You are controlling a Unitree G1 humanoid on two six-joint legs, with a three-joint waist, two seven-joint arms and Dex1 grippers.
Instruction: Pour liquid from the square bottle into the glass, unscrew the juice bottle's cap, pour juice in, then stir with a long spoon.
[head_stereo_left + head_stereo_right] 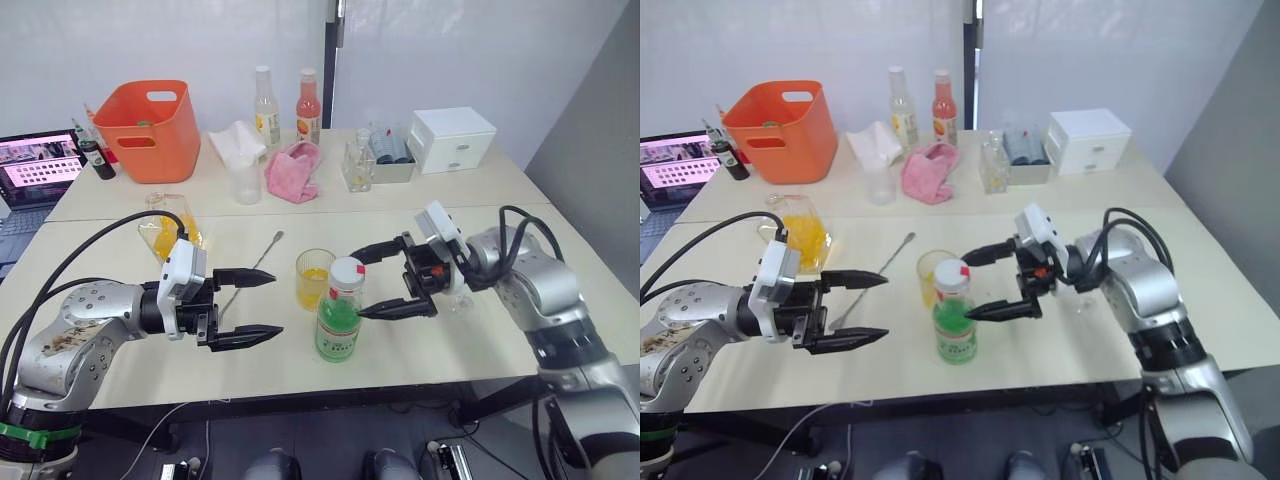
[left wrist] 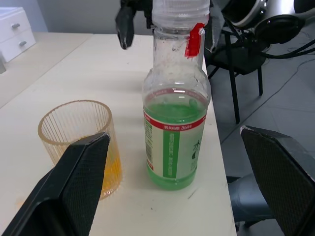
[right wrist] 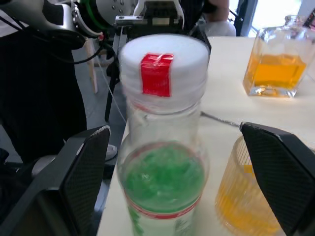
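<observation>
The glass (image 1: 314, 277) in the middle already holds orange liquid (first pour seems done), the juice bottle (image 1: 340, 310) just near it is capped, and my left gripper (image 1: 262, 305) and right gripper (image 1: 365, 282) are open around it, holding nothing.

Capped juice bottle (image 1: 954, 318) between two claws (both spread wide)

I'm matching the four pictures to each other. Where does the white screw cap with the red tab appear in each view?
Left eye: white screw cap with red tab, centre, beside the ribbed glass tumbler.
Right eye: centre.
Left wrist: top centre.
Right wrist: upper centre.
Shared landmark: the tumbler.
</observation>
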